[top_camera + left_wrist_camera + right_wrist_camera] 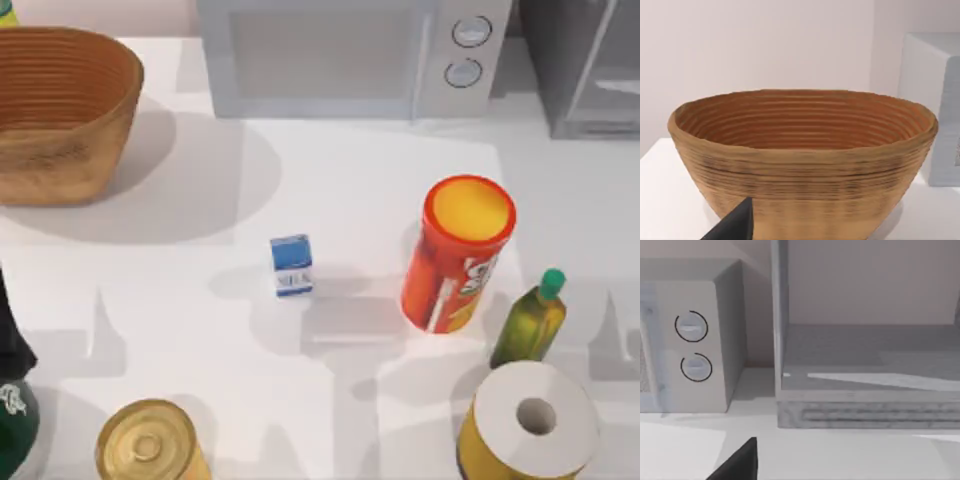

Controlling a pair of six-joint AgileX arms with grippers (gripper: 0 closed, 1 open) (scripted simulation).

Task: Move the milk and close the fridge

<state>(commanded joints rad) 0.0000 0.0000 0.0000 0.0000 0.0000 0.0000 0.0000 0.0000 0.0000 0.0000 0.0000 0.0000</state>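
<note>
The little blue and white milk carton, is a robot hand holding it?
No. The small blue-topped, white-bottomed milk carton stands alone on the white table, left of the tall red can. Nothing grips it.

A white table (330, 190) holds a woven brown basket (60, 110) at far left, a white-grey microwave (350, 55) and grey metallic fridge (585, 65) along the back, a small blue-and-white milk carton (291, 265) upright mid-table, and a red can (458, 255), green-capped oil bottle (530, 320), paper roll (530, 420) and gold tin (150, 445) nearer the front.
</note>
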